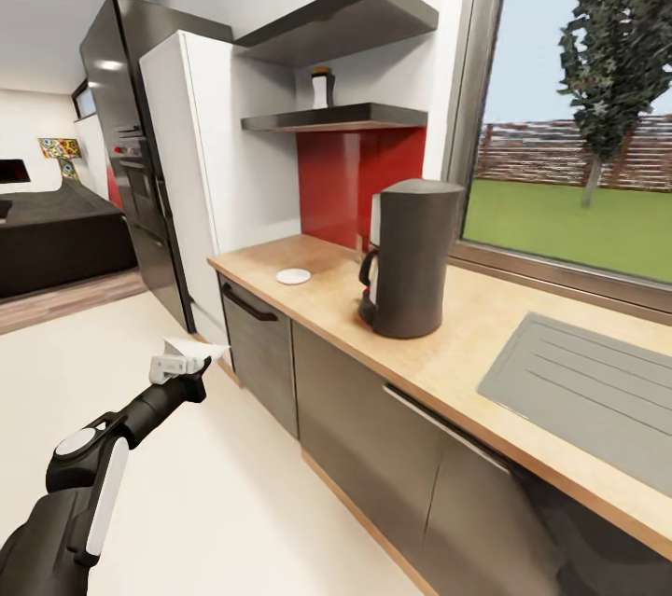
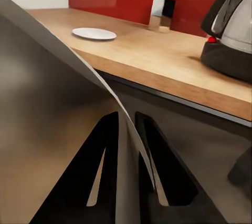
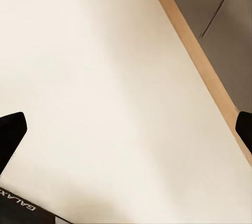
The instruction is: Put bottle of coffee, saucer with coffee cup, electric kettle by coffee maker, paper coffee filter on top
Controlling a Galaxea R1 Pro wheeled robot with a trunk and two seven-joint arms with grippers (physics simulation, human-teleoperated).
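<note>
My left gripper (image 1: 189,370) is out over the floor in front of the counter, shut on a thin white paper coffee filter (image 1: 198,352). In the left wrist view the filter (image 2: 47,103) curves up from between the two dark fingers (image 2: 89,182) of the left gripper (image 2: 126,120). The dark coffee maker (image 1: 411,246) stands on the wooden countertop (image 1: 467,335), seen also as the coffee maker (image 2: 231,34). A white saucer (image 1: 293,276) lies left of it, the same saucer (image 2: 94,33). The coffee bottle (image 1: 321,88) stands on the lower shelf. My right gripper (image 3: 126,129) is open above the floor.
A grey sink drainboard (image 1: 583,391) is set into the counter at the right, under a large window (image 1: 579,111). Dark cabinet fronts (image 1: 364,419) run below the counter. A tall white and black fridge unit (image 1: 182,195) stands at the counter's left end. Pale floor (image 1: 215,503) lies in front.
</note>
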